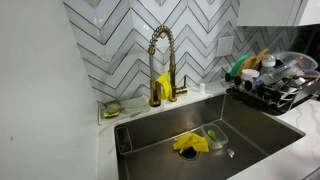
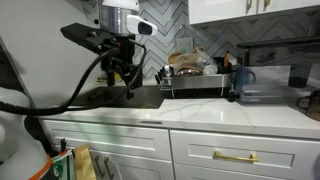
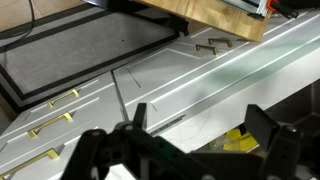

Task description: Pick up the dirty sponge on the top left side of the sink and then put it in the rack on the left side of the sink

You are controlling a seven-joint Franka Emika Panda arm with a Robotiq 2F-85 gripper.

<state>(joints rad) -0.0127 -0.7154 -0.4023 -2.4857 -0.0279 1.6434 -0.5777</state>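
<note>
The dirty sponge (image 1: 112, 109) is a small olive-brown pad on the ledge at the sink's (image 1: 262, 140) far left corner, left of the brass-gold faucet (image 1: 160, 62). The rack (image 1: 124, 138) is a narrow steel holder on the basin's left inner wall. My gripper (image 2: 127, 85) shows in an exterior view, hanging fingers-down over the sink (image 2: 120, 98). In the wrist view its jaws (image 3: 200, 122) are wide apart with nothing between them, above the basin. The sponge and rack are out of the wrist view.
A bright yellow cloth (image 1: 190, 143) (image 3: 240, 140) and a green round scrubber in a clear plastic tray (image 1: 213, 135) lie in the basin. Another yellow cloth (image 1: 162, 85) hangs on the faucet. A black dish rack (image 1: 275, 80) (image 2: 195, 78) with dishes stands beside the sink.
</note>
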